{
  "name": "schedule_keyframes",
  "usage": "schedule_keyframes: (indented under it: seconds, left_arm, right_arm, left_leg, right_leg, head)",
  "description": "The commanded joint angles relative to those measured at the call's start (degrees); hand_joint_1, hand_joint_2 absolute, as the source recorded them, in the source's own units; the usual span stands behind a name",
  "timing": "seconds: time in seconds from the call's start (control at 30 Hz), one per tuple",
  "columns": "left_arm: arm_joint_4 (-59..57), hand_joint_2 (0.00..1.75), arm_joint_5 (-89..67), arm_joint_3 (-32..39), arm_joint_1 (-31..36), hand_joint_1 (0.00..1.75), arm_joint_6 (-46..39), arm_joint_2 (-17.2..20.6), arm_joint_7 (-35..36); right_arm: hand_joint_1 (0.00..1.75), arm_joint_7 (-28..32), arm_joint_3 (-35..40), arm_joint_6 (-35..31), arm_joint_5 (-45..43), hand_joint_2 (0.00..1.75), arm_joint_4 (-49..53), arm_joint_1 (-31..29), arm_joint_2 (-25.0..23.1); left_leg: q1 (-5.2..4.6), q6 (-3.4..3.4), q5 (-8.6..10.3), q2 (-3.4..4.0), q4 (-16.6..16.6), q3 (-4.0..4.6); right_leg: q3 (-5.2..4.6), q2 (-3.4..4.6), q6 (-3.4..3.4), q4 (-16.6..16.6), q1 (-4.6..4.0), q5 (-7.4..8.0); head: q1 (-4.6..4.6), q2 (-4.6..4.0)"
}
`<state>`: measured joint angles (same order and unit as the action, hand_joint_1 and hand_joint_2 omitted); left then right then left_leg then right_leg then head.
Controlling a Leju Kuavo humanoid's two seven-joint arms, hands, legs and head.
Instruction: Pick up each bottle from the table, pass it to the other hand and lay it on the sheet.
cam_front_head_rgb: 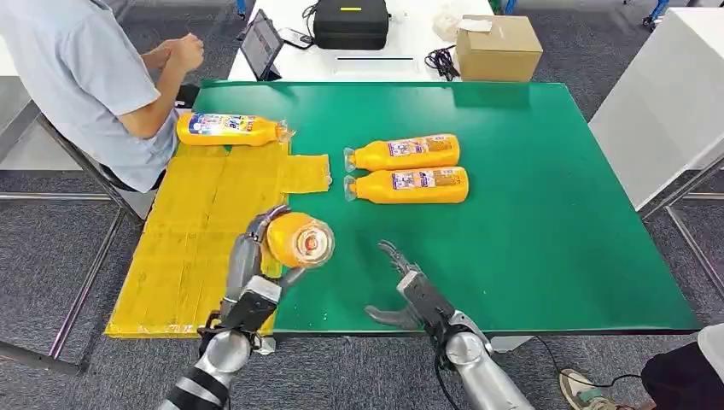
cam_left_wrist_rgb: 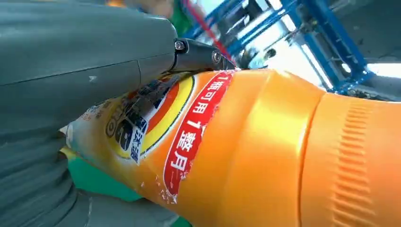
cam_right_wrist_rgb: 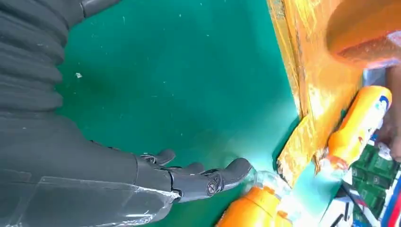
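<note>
Head view: the left hand (cam_front_head_rgb: 256, 256) grips an orange bottle (cam_front_head_rgb: 299, 240) raised over the near edge of the yellow sheet (cam_front_head_rgb: 205, 222), its cap toward the camera; the right hand (cam_front_head_rgb: 408, 290) hovers empty over the green table (cam_front_head_rgb: 546, 213), fingers spread; one bottle on the sheet (cam_front_head_rgb: 229, 129) lies at its far end beside a seated person (cam_front_head_rgb: 94, 77); two bottles (cam_front_head_rgb: 410, 169) lie side by side on the table. Left wrist view: the grey thumb (cam_left_wrist_rgb: 71, 61) presses the labelled bottle (cam_left_wrist_rgb: 265, 151). Right wrist view: the dark fingers (cam_right_wrist_rgb: 198, 177) are extended above the table, holding nothing; the sheet (cam_right_wrist_rgb: 317, 80) lies beyond.
</note>
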<state>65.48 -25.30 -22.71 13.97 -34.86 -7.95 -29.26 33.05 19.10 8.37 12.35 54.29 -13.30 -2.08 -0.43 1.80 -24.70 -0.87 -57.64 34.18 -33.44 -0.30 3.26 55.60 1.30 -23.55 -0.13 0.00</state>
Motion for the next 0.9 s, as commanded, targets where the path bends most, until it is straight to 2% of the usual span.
schedule_keyframes:
  seconds: [0.03, 0.07, 0.1, 0.23, 0.43, 0.63, 0.9]
  left_arm:
    - [-18.7, 1.75, -28.59, 0.63, 11.3, 1.75, -3.81, 6.99, 13.01]
    - [-24.28, 1.75, -33.66, -0.09, 13.91, 1.75, -3.46, 7.81, 16.24]
    - [-30.75, 1.75, -41.31, -1.76, 16.79, 1.75, -2.43, 8.88, 23.3]
    - [-36.03, 1.75, -42.78, 0.33, 18.8, 1.75, -3.98, 8.02, 21.35]
    - [-31.4, 1.75, -45.31, 1.18, 17.99, 1.75, -0.84, 7.23, 24.4]
    - [-37.21, 1.75, -50.34, -0.91, 22.37, 1.75, 9.68, 6.44, 30.94]
    - [-39.43, 1.75, -50.58, -0.89, 24.52, 1.75, 13.84, 5.05, 33.06]
  right_arm:
    - [0.0, 0.17, -1.85, 0.96, 0.55, 1.75, -3.55, -2.7, -0.41]
    - [0.0, 0.33, -1.66, 1.55, 0.63, 1.75, -4.28, -3.41, -0.47]
    - [0.0, 0.45, -1.79, 1.43, 0.64, 1.75, -4.72, -3.81, -0.67]
    - [0.0, 0.37, -2.24, 1.49, 0.78, 1.75, -3.5, -2.58, -0.58]
    - [0.0, 0.28, -3.23, 1.57, 0.86, 1.75, -2.67, -0.94, -0.51]
    - [0.0, 0.19, -3.44, 2.06, 1.12, 1.75, -4.0, -1.79, -1.37]
    - [0.0, -0.09, -3.88, 1.89, 1.37, 1.75, -4.01, -1.7, -1.48]
  left_leg:
    - [0.08, -0.14, -0.03, 0.13, 0.03, -0.18]
    - [0.12, -0.18, -0.01, 0.17, 0.05, -0.26]
    - [0.06, -0.12, 0.0, 0.12, 0.05, -0.19]
    - [0.08, -0.12, 0.04, 0.15, 0.03, -0.15]
    - [0.14, -0.13, -0.01, 0.11, -0.03, -0.15]
    - [0.12, -0.14, 0.04, 0.12, -0.05, 0.04]
    - [0.12, -0.14, 0.04, 0.16, -0.04, -0.03]
  right_leg:
    - [0.17, 0.08, -0.17, -0.04, -0.09, 0.0]
    - [0.23, 0.12, -0.22, -0.07, -0.13, 0.03]
    - [0.16, 0.08, -0.15, -0.04, -0.06, 0.02]
    - [0.13, 0.09, -0.23, -0.02, -0.09, 0.09]
    - [0.16, 0.01, -0.31, 0.01, -0.16, 0.02]
    - [-0.05, 0.03, -0.3, 0.05, -0.13, 0.07]
    - [-0.01, 0.07, -0.3, 0.04, -0.14, 0.08]
  head:
    - [0.0, 0.0]
    - [-0.02, 0.0]
    - [0.02, 0.0]
    - [0.0, 0.0]
    - [0.02, 0.0]
    - [0.0, 0.0]
    - [0.0, 0.0]
